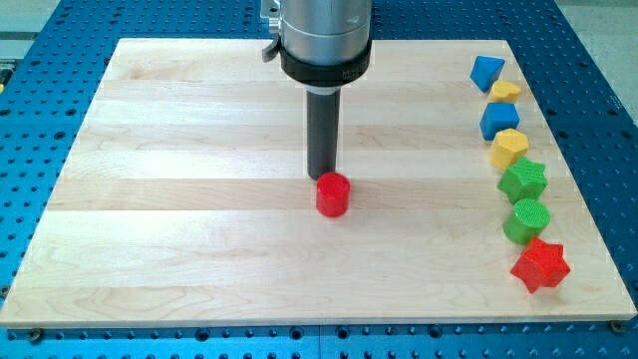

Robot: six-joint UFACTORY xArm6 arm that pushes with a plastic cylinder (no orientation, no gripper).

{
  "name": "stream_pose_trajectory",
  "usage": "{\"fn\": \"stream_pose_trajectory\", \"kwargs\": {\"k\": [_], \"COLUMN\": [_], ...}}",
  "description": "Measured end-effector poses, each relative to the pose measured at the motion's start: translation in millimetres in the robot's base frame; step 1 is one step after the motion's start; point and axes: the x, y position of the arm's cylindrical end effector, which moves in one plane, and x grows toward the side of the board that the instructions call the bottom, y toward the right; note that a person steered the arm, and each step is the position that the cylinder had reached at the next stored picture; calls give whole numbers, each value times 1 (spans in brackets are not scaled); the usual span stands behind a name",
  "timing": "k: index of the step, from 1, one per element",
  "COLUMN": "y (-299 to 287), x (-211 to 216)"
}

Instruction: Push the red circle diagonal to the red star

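The red circle (333, 194) stands near the middle of the wooden board (179, 199). My tip (321, 178) is right behind it, at its upper left edge, touching or almost touching it. The red star (540, 264) lies near the board's right edge, low in the view, far to the right of the red circle.
A column of blocks runs down the right edge above the red star: a blue triangle (486, 71), a yellow heart (505, 92), a blue cube (499, 121), a yellow hexagon (509, 149), a green star (523, 181) and a green circle (527, 220).
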Motion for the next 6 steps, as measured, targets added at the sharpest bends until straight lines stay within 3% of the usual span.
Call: {"fn": "stream_pose_trajectory", "kwargs": {"k": [1,2,3,4,5,6], "y": [41,20,-4,-8,-41,-32], "x": [-10,52,86,50,72,96]}}
